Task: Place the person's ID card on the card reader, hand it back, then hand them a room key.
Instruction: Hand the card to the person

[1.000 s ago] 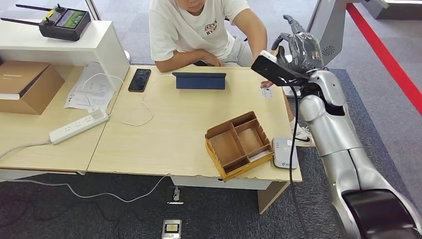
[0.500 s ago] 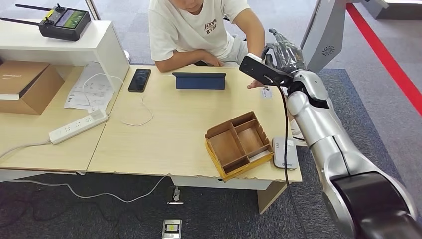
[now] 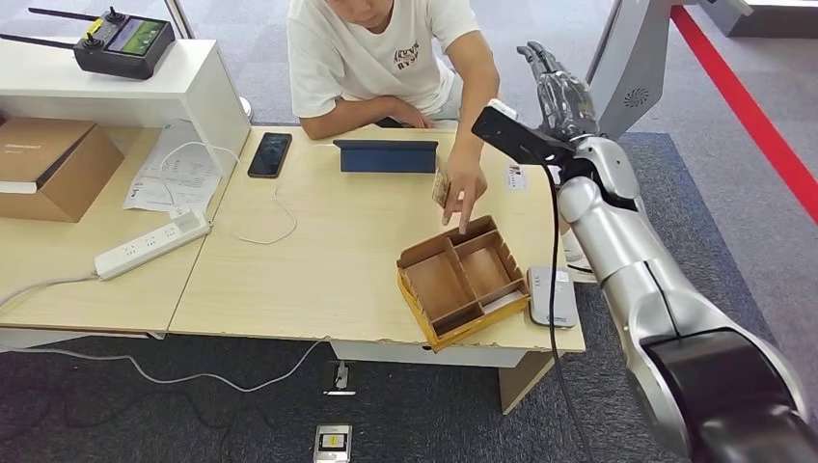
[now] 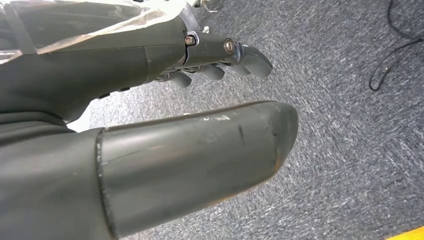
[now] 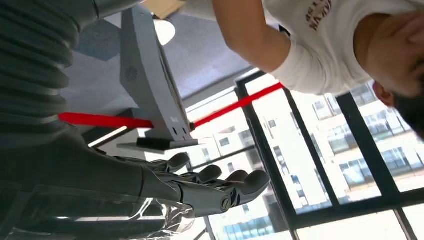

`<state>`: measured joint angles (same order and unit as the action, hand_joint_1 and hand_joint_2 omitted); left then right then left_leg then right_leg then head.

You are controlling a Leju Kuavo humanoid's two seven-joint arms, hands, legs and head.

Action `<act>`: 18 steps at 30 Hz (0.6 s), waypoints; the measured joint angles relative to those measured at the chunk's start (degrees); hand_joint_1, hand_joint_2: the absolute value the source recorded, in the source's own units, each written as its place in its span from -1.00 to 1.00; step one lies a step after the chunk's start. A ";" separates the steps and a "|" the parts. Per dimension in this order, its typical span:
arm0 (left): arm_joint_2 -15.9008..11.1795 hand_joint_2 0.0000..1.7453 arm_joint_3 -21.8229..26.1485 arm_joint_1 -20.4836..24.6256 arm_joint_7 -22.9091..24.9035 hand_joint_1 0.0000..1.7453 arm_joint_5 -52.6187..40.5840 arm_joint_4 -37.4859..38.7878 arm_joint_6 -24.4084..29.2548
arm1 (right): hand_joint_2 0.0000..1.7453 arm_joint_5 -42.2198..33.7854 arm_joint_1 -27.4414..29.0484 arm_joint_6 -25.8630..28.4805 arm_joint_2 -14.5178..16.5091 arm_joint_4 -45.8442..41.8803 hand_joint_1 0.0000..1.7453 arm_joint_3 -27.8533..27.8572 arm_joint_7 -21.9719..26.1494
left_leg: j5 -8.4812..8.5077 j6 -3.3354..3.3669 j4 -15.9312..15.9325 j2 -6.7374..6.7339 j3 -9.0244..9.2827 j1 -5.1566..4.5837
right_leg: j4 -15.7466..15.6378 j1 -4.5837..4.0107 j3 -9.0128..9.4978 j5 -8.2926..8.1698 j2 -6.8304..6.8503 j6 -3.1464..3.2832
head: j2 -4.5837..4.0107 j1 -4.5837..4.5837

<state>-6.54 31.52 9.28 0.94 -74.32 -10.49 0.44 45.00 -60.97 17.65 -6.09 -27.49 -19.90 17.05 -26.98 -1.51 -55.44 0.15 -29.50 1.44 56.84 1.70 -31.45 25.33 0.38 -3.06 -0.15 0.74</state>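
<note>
We see the card (image 3: 441, 188) pinched in the person's hand (image 3: 463, 183), held on edge just above the surface (image 3: 318, 260), between the blue tablet (image 3: 386, 155) and the wooden tray (image 3: 462, 279). One finger of that hand points down at the tray's far rim. The reader (image 3: 552, 296) lies flat at the surface's near right corner, touching the tray's right side. A small white slip (image 3: 513, 177) sits near the far right edge.

Our right robot hand (image 3: 559, 89) is raised past the far right edge of the surface, fingers straight, apart and pointing up, holding nothing; in the right wrist view the right robot hand (image 5: 200, 187) is likewise stretched out and bare. Our left robot hand (image 4: 215, 65) hangs over grey carpet, its fingers stretched out with nothing in them.

Toward the far left edge we see a black phone (image 3: 270, 154), with a white cable (image 3: 275, 207) looping beside it. A power strip (image 3: 152, 244) lies at the left, near papers (image 3: 169, 174) and a cardboard box (image 3: 48, 164).
</note>
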 joint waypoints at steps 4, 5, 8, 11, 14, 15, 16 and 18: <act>0.02 -1.00 0.00 -0.93 -0.45 -1.00 0.90 0.00 1.40 | -1.00 -0.79 0.22 12.51 -1.67 -2.54 -1.00 0.07 5.12 | 0.00 0.00 -0.02 0.00 0.02 0.00 | -0.02 0.00 0.01 0.00 0.01 0.00 | 0.00 -0.01; 0.03 -1.00 0.00 -1.20 -0.51 -1.00 1.17 0.00 1.70 | -1.00 -0.35 0.56 15.57 -2.38 -3.74 -1.00 0.21 6.05 | -0.01 0.00 -0.03 0.00 0.02 0.00 | -0.02 0.00 0.01 0.00 0.01 0.00 | 0.00 -0.01; 0.11 -1.00 0.02 -1.93 -0.49 -1.00 2.11 0.01 2.38 | -1.00 4.51 3.14 21.24 -4.54 -9.10 -1.00 2.20 9.53 | -0.06 0.01 -0.03 -0.01 0.05 0.00 | -0.04 0.00 0.04 0.00 -0.01 0.00 | 0.00 0.01; 0.18 -1.00 0.10 -2.29 0.03 -1.00 3.16 0.03 2.65 | -0.50 8.99 7.14 22.33 -5.77 -16.34 -1.00 8.40 16.55 | -0.09 0.00 -0.04 0.01 0.07 -0.01 | -0.07 0.01 0.05 0.01 -0.01 0.00 | 0.00 -0.02; 0.26 -1.00 0.32 -2.53 0.71 -1.00 4.14 0.05 2.67 | 1.00 7.36 10.13 22.40 -6.91 -22.77 -1.00 16.51 21.11 | -0.08 0.01 -0.06 0.10 0.03 0.00 | -0.10 0.00 0.06 0.02 0.11 -0.01 | 0.00 -0.01; 0.28 -1.00 0.47 -2.68 0.92 -1.00 4.45 0.05 2.67 | 1.00 6.18 10.99 22.42 -7.38 -24.65 -1.00 19.31 21.72 | -0.08 0.01 -0.06 0.11 0.03 0.00 | -0.11 0.00 0.08 0.03 0.12 -0.01 | 0.00 -0.01; 0.31 -1.00 0.65 -2.81 1.13 -1.00 4.70 0.07 2.67 | 1.00 4.93 11.82 22.47 -7.82 -26.38 -1.00 21.95 22.02 | -0.09 0.01 -0.05 0.08 0.03 0.00 | -0.11 0.01 0.09 0.02 0.09 -0.01 | 0.00 0.00; 0.36 -1.00 0.99 -2.90 1.32 -1.00 4.96 0.08 2.67 | 1.00 3.03 13.43 22.54 -8.70 -29.28 -1.00 26.41 22.31 | -0.11 0.03 -0.05 0.01 0.06 -0.01 | -0.11 0.02 0.10 0.02 0.02 -0.01 | 0.00 0.00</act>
<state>-6.17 32.51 6.39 2.26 -69.36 -10.41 3.10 48.03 -47.54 40.19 -14.79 -56.77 6.51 39.36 -27.09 -1.48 -55.50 0.16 -29.44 1.43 56.74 1.72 -31.35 25.35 0.40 -3.07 -0.15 0.74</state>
